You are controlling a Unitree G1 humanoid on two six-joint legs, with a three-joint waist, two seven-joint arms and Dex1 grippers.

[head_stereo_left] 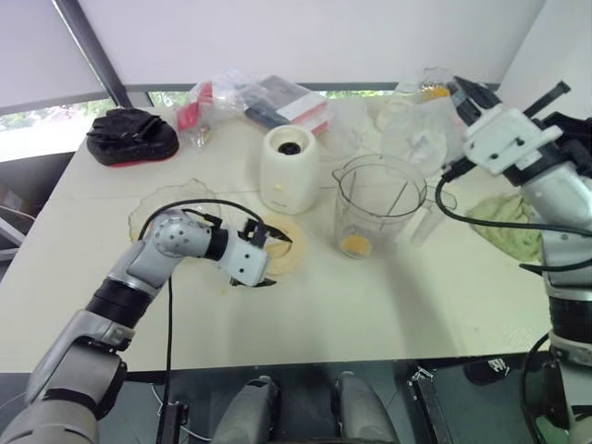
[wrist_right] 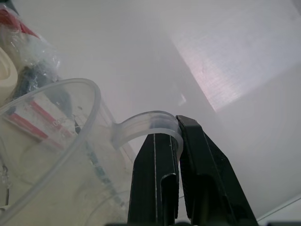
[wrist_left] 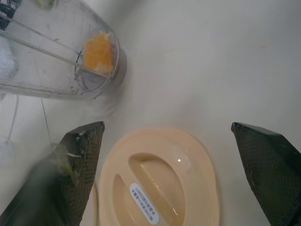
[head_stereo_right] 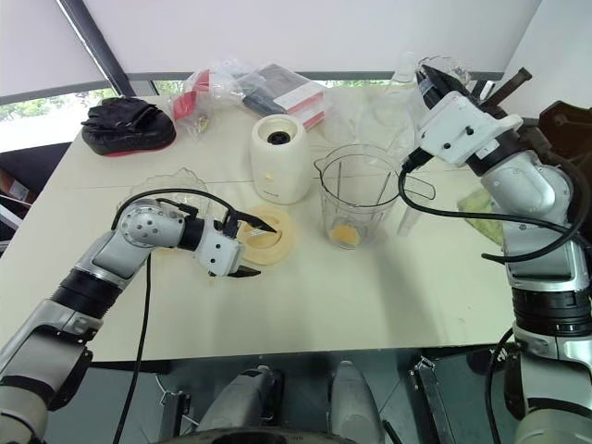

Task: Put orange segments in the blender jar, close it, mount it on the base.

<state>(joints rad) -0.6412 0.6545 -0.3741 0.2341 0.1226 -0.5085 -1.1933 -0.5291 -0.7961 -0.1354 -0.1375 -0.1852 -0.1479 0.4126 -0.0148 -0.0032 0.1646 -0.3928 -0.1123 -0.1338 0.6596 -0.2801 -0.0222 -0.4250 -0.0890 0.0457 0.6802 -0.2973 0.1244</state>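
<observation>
So the blender jar is standing upright around the middle of the tabletop, lid off, with orange segments sitting at the bottom of it. Just beside it, toward the far edge, is the base, upright with its dark socket facing up, not touching the jar. The flat cream-yellow lid lies on the tabletop in front of the base and next to the jar. The left tool hovers right over that lid with its two black fingers spread wide, one on each side of it, nothing gripped. The right tool is up in the air over the far right part of the tabletop, fingers pinched tight on the handle of a smaller clear plastic cup, which it holds lifted. More clear containers, some plastic-bagged packets and a black pouch sit along the far edge.
</observation>
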